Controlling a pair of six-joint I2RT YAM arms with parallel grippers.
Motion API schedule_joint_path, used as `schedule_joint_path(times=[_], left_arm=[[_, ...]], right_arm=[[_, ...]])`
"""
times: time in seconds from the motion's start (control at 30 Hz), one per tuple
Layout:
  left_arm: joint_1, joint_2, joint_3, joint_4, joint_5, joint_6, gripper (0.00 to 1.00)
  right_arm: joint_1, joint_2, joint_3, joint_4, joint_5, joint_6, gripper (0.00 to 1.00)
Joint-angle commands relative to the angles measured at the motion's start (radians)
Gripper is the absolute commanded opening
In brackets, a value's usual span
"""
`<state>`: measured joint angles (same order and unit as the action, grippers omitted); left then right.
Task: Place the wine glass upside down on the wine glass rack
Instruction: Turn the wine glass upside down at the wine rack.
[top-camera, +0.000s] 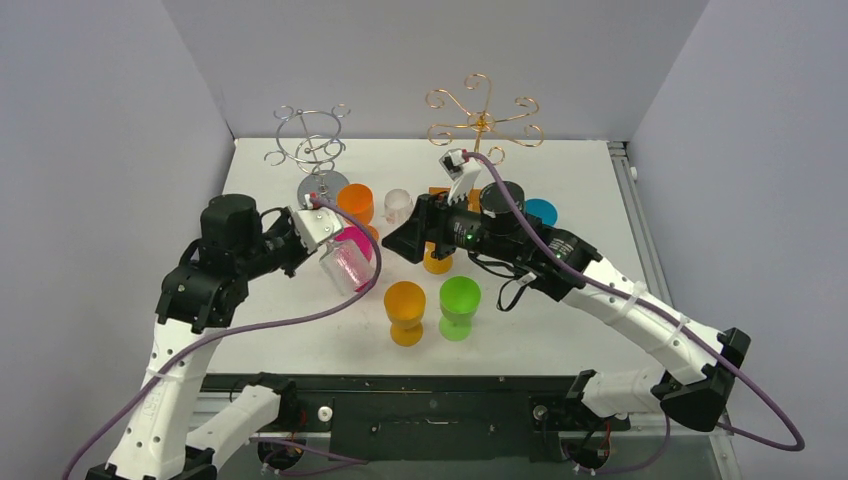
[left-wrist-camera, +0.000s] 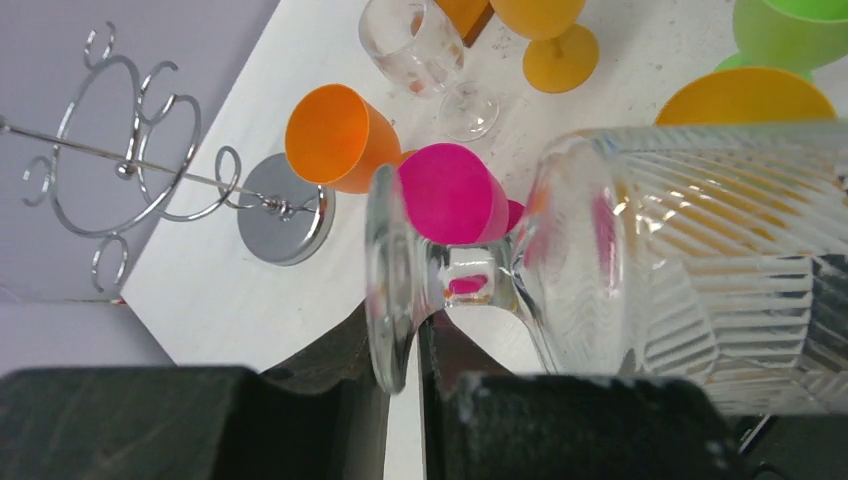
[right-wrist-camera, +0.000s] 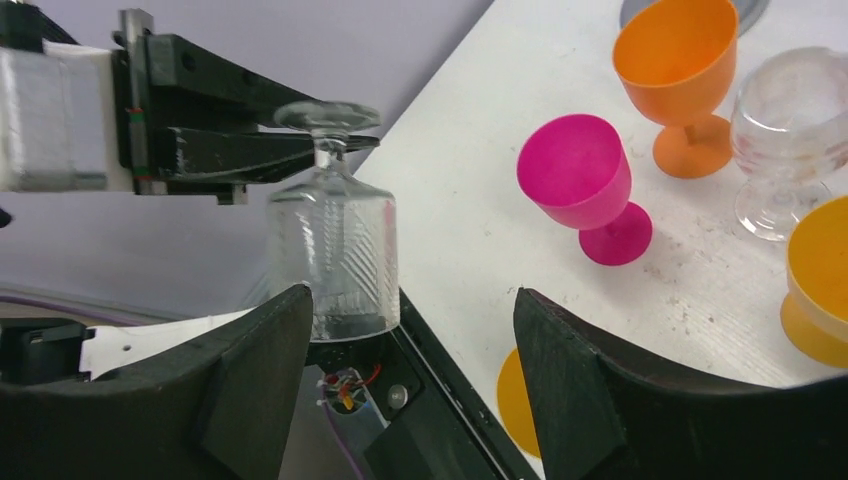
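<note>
One glass (top-camera: 348, 264) hangs inverted, left gripper (top-camera: 322, 228) clenched on its stem; right gripper (top-camera: 405, 240) released. Risk: grip may slip, dropping glass onto desk (top-camera: 600, 200).

Left rack (top-camera: 322, 186), right rack (top-camera: 482, 122) behind; goblets (top-camera: 405, 310) on table (top-camera: 580, 180) before them.

- Our left arm (top-camera: 175, 330) rises from its base at the near left, elbow bent high, with the forearm reaching right.
- Our left hand (top-camera: 328, 238) points right. Its two fingers (right-wrist-camera: 240, 150) lie level and are clamped on the stem of a clear wine glass (right-wrist-camera: 333, 255), held foot up and bowl down.
- Our right arm (top-camera: 625, 300) runs long and low from its base at the near right, slanting left toward the middle.
- Our right hand (top-camera: 405, 232) faces the left hand, near it but apart, with its jaws spread wide and gripping nothing.
</note>
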<state>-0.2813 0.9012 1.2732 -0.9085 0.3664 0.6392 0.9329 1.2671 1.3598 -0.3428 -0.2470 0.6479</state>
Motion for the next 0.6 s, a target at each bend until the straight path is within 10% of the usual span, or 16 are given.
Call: schedule_joint_path(times=[0.0, 0.57], left_arm=[[-0.01, -0.066, 0.005, 0.116, 0.046, 0.199, 0.0], [-0.012, -0.174, -0.044, 0.272, 0.125, 0.383, 0.0]], right_arm=[[0.01, -0.008, 0.108, 0.029, -0.094, -0.037, 0.7], [0.175, 0.143, 0.119, 0.205, -0.061, -0.101, 0.82]])
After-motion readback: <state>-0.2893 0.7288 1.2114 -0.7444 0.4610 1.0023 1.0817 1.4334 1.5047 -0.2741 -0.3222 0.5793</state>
